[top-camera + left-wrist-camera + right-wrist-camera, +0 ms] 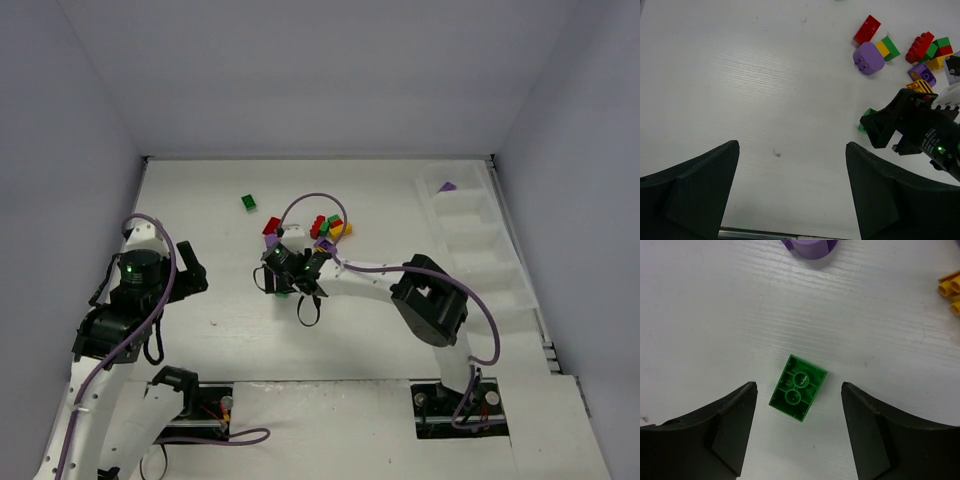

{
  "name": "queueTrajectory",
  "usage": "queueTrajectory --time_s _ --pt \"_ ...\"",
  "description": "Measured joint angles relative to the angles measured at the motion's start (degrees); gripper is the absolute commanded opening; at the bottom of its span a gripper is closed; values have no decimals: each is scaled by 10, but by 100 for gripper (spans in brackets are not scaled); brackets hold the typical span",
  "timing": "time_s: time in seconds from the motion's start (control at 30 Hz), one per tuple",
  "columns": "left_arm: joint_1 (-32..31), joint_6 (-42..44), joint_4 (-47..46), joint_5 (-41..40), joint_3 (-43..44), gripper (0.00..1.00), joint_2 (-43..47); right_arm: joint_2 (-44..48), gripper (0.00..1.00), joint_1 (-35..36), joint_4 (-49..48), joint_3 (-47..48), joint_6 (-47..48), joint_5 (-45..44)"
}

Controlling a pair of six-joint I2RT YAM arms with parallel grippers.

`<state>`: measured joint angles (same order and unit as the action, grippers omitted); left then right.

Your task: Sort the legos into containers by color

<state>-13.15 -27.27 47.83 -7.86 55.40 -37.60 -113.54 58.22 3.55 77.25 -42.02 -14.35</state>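
A green lego (pixel 798 388) lies upside down on the white table, between the open fingers of my right gripper (pixel 799 386), which hovers just above it. In the top view the right gripper (pixel 285 283) sits at the near left edge of the lego pile (pixel 325 230) of red, green, yellow and purple bricks. A lone green lego (pixel 248 202) lies farther back left. The containers (pixel 470 240) run along the right side, with a purple piece (pixel 446 186) in the farthest bin. My left gripper (pixel 792 146) is open and empty over bare table, to the left (pixel 190 280).
The left wrist view shows the right gripper (pixel 890 125) over the green lego (pixel 867 116), and beyond it a red brick (pixel 867 29), a purple round piece (pixel 868 51) and other bricks. Grey walls enclose the table.
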Motion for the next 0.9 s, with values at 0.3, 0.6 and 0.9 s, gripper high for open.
queueTrajectory --time_s 0.3,0.6,0.9 --pt "0 -2 0 1 0 81 -1 -55 41 0 18 42 0 -15" --pt "0 -2 -1 1 0 81 -7 -54 0 -8 23 42 17 -30" --pt "0 -2 -17 3 0 81 -33 78 0 -191 34 4 80 -63"
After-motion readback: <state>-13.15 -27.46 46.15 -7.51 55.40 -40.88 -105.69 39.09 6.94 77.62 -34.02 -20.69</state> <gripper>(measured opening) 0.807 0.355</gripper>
